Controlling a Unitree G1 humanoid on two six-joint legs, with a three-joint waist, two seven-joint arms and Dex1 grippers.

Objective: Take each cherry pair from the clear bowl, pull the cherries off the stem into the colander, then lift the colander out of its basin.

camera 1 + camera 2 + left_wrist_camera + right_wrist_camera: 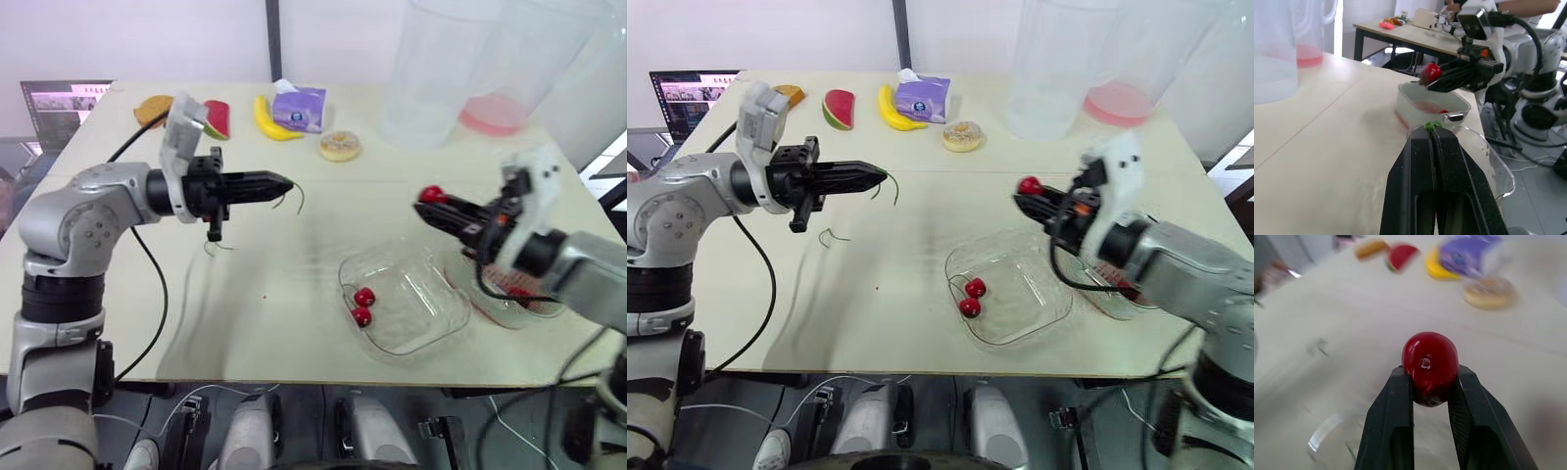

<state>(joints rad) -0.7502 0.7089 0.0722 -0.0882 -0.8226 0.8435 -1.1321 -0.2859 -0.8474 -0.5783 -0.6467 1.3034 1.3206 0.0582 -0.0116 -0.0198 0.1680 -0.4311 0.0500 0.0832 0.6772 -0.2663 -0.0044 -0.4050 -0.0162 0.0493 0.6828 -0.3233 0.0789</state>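
While the right gripper [428,196] holds a red cherry [1430,363], the left gripper [287,183] holds a green stem [890,186].
Both sets of jaws are clamped on their loads, raised above the desk [294,284] and well apart. One cherry pair [363,305] lies in the clear bowl [431,318]; beside it, the colander [1430,106] sits in its basin [1452,105].

We hold our left arm in from nine o'clock, elbow bent, the left gripper [287,183] pointing toward three o'clock, fingers pressed together on a green stem [1431,126]. Our right arm enters from four o'clock; the right gripper [425,210] aims at ten o'clock, clamping a cherry [1430,360].
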